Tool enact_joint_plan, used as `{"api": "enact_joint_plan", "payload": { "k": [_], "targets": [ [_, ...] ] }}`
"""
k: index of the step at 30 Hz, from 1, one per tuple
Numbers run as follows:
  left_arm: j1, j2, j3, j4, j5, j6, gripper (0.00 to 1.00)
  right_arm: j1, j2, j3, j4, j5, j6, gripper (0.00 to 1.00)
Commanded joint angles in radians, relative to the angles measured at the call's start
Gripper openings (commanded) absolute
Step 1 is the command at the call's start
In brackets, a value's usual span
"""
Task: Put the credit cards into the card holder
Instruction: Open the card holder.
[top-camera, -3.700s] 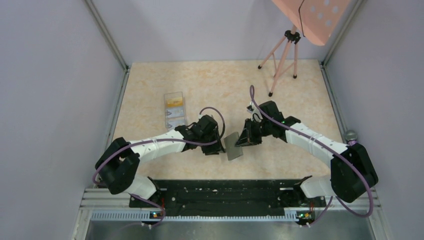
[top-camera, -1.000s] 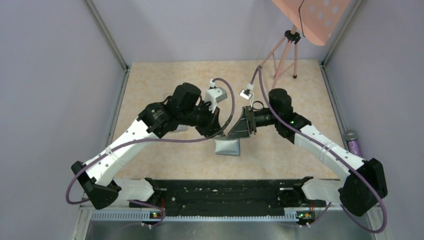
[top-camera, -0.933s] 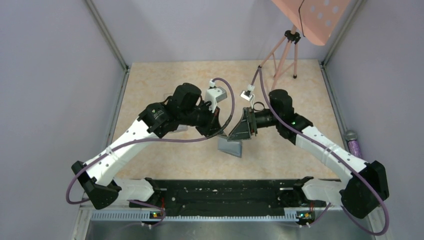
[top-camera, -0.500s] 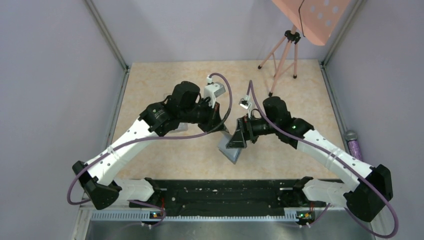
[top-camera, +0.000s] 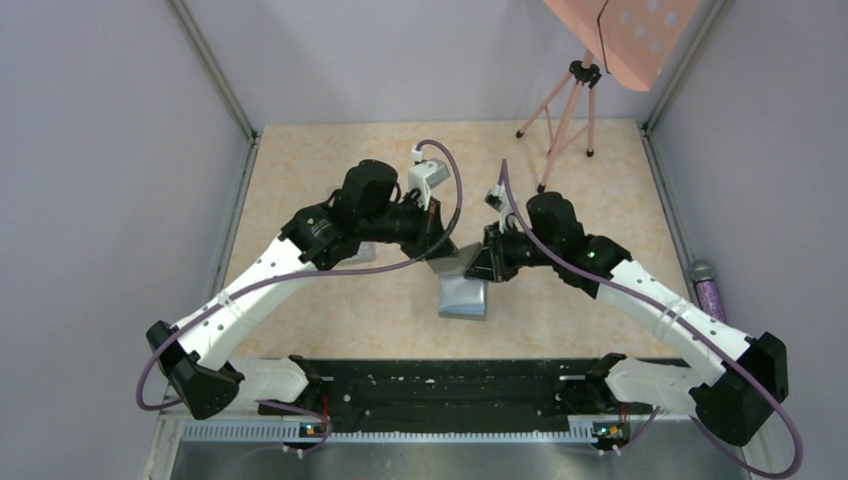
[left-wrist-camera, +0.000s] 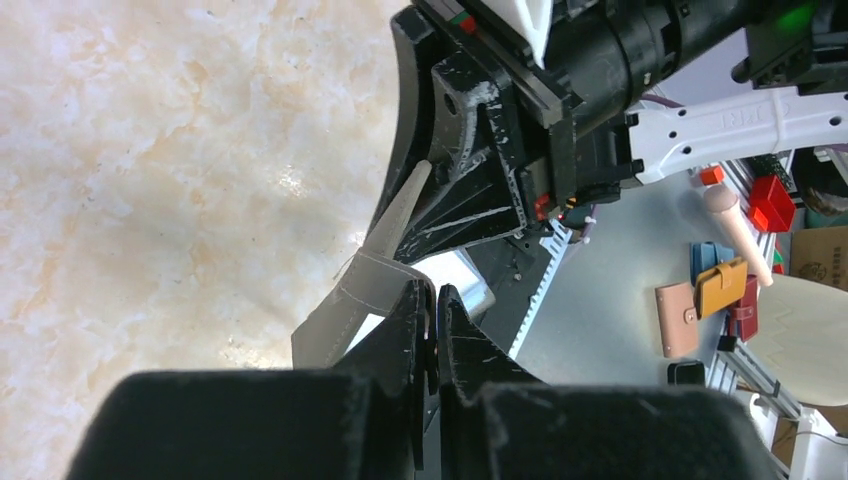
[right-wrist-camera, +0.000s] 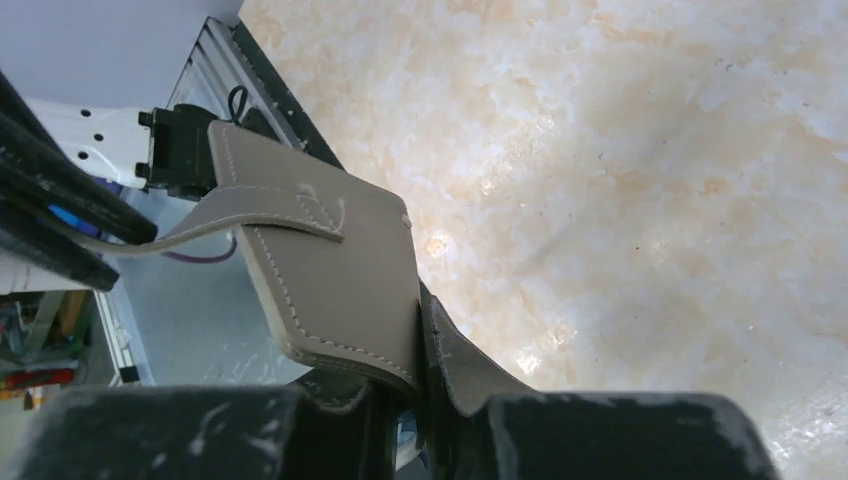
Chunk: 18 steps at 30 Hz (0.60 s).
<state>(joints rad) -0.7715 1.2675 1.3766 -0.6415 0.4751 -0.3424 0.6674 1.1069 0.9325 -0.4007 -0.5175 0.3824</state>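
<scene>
**A:** Where is the card holder (top-camera: 463, 295)?

**B:** Off the worktop (top-camera: 330, 170), hanging in the air between the two arms, near the middle.

**A:** Which arm has it?

**B:** Both. The right claw (right-wrist-camera: 420, 335) is clamped on the lower edge of the folded body. The left claw (left-wrist-camera: 430, 297) is pinched together on its thin strap (right-wrist-camera: 255, 228), which arcs away from the grey cover.

**A:** Why split the grip like that?

**B:** I'd say one side anchors the body while the other draws the strap aside, so the fold can swing open and show its slots. It looks open at present.

**A:** And the cards?

**B:** None shows in the holder, so I judge that none is loaded yet.
</scene>
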Motion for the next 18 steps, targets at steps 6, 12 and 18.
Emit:
{"api": "enact_joint_plan", "payload": {
  "k": [6,12,18],
  "targets": [
    [0.069,-0.048,-0.089,0.109,0.013,-0.090,0.45,0.014,0.003,0.049,0.040,0.043,0.009,0.00],
    [0.193,-0.139,-0.223,0.233,0.083,-0.196,0.76,0.009,0.008,0.050,0.053,0.018,0.036,0.00],
    [0.298,-0.213,-0.364,0.375,0.254,-0.276,0.80,-0.035,0.011,0.033,0.099,-0.094,0.090,0.00]
  ]
}}
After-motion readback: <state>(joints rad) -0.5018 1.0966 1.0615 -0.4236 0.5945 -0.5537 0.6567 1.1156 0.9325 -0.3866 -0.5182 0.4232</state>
